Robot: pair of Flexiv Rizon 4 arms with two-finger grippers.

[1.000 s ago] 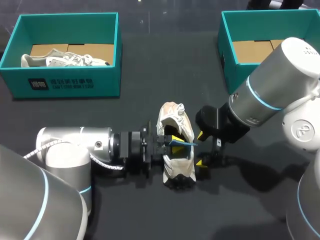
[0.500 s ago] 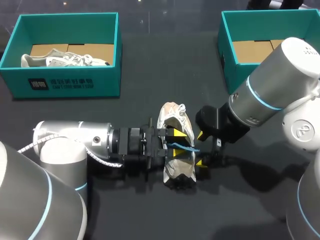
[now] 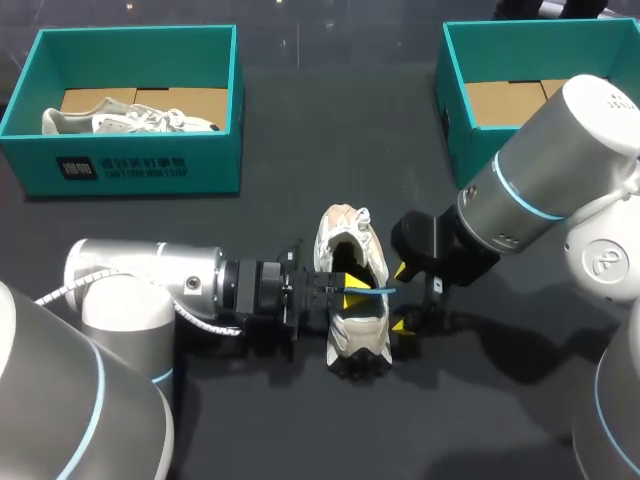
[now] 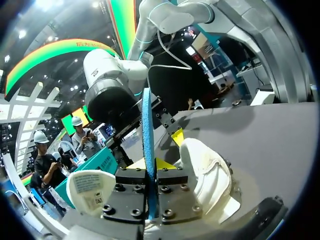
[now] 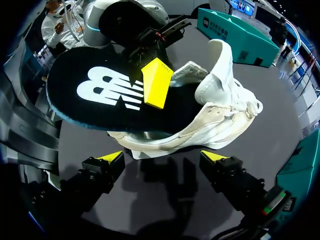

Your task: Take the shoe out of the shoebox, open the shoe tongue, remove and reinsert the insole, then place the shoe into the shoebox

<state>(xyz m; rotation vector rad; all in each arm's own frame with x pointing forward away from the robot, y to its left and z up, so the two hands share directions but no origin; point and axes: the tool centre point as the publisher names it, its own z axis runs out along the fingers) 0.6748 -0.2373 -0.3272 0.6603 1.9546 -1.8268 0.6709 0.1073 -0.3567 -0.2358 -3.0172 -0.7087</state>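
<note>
Nudged slightly toward the shoe (image 3: 358,335) since a second ago, the left gripper (image 3: 350,292) reaches in from 9 o'clock, clenched on the insole (image 3: 374,291), which is held on edge over the shoe's mouth at table centre. The right gripper (image 3: 400,298) stands released at the shoe's 3 o'clock. Best to steady the heel and feed the insole flat, toe end toward 12 o'clock

Left gripper (image 4: 150,164) clamped on the blue insole (image 4: 147,130), shoe alongside.
Insole stands edge-on and upright, pinched from both sides by the yellow tips and rising ahead of them. White shoe (image 4: 207,175) rests on the dark table (image 4: 270,145), touching the gripper body on one side. A white labelled tongue (image 4: 90,189) sticks out on the other side. Right arm (image 4: 112,92) close ahead, beyond the insole, low over the table.
</note>
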